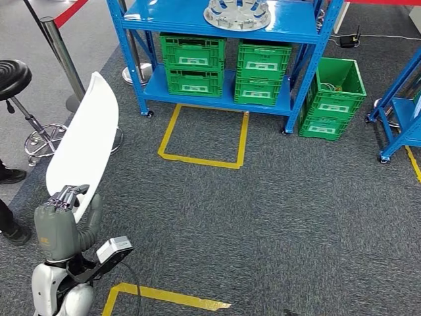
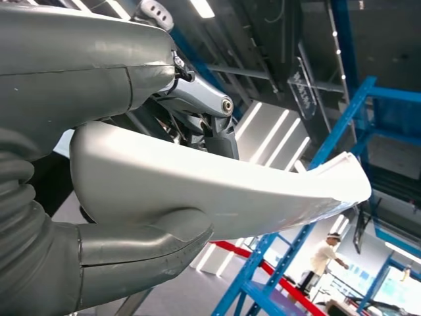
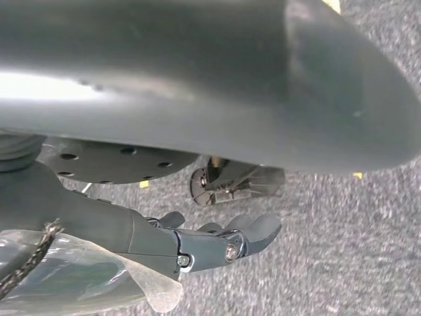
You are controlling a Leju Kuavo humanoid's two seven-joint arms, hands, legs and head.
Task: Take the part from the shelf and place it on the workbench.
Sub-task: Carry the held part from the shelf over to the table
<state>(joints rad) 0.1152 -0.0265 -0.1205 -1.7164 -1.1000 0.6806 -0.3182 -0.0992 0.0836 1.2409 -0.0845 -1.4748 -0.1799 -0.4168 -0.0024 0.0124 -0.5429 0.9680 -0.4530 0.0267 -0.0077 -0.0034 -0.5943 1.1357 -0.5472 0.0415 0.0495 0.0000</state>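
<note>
My left hand (image 1: 62,220) grips the lower end of a long, curved white panel (image 1: 84,141) at the lower left of the head view. The panel stands tilted up and away from me. In the left wrist view the white panel (image 2: 223,191) lies between the thick thumb (image 2: 139,250) and the darker fingers (image 2: 208,112). My right hand (image 3: 164,237) hangs over the grey carpet with its fingers (image 3: 248,230) stretched out, apart from the thumb, and nothing in them.
A blue shelf (image 1: 223,16) stands ahead with a round silver part (image 1: 238,13) on top and green crates (image 1: 193,62) below. More green crates (image 1: 333,99) stand right of it. A yellow tape square (image 1: 206,135) marks the carpet. A black stool (image 1: 20,85) and a post (image 1: 62,56) stand left.
</note>
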